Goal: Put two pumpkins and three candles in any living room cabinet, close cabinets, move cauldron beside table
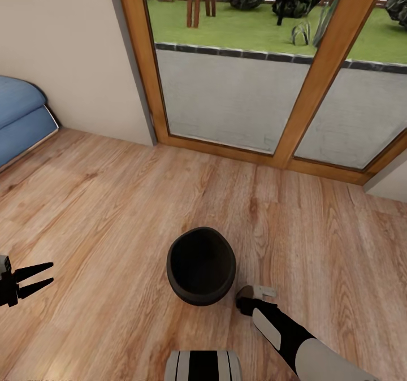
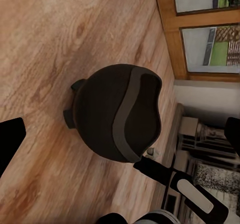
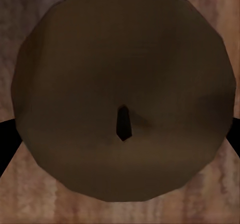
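We see the cauldron [image 1: 201, 265] on the wood floor [image 1: 113, 200], out in the open in front of the glass door [image 1: 237, 87] with its wooden frame. It stands upright, mouth facing up toward the head camera. In the left wrist view the cauldron [image 2: 117, 112] shows its bulging belly and flared rim, with small feet underneath.

Right gripper [image 1: 249, 297] sits right at the cauldron's lower right side, touching or just beside it; we cannot tell if its fingers are spread or pinching a candle. In the right wrist view the candle [image 3: 122, 92] is very close, round and dark brown, with dark finger edges at both sides.

Left gripper [image 1: 38, 276] hangs well apart from the cauldron over the floor, its 2 fingers spread, holding nothing.

Blue sofa [image 1: 20, 118] sits at the far left by the wall
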Controlling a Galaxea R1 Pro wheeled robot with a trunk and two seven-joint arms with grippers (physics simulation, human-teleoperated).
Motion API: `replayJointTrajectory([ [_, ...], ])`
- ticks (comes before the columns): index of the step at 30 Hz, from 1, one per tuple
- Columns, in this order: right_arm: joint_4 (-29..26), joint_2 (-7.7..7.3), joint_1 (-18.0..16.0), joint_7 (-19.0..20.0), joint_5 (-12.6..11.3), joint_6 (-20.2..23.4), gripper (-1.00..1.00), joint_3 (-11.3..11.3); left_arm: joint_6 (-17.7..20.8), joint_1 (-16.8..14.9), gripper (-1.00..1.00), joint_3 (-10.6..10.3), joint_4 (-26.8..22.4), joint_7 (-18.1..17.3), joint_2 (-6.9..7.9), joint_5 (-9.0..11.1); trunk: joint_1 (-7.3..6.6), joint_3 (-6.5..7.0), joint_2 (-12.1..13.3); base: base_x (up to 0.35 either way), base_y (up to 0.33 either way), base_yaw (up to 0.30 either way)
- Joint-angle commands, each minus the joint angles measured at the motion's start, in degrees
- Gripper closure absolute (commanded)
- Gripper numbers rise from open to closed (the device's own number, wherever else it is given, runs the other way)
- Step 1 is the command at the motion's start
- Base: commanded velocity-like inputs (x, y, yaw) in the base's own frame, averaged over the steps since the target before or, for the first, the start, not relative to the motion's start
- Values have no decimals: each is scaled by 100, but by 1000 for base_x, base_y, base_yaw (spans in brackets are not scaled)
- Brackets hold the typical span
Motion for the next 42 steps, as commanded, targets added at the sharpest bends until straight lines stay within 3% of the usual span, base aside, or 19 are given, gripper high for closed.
replayJointTrajectory([
  [1,-10,-5,-4,-46,-34,19,-100,43,31,-2,-100,1,1,-12,1,6,-1,-4,-2,0,0,0],
  [17,-10,2,-4,-46,-34,19,-100,47,31,-2,-100,1,1,-13,1,8,-1,-4,-2,0,0,0],
  [18,-10,1,-4,-46,-34,19,100,47,31,-2,-100,1,1,-14,1,7,-1,-4,-2,0,0,0],
  [42,-10,-5,-4,-46,-34,19,100,47,31,-2,-100,1,1,-18,1,6,-1,-4,-2,0,0,0],
])
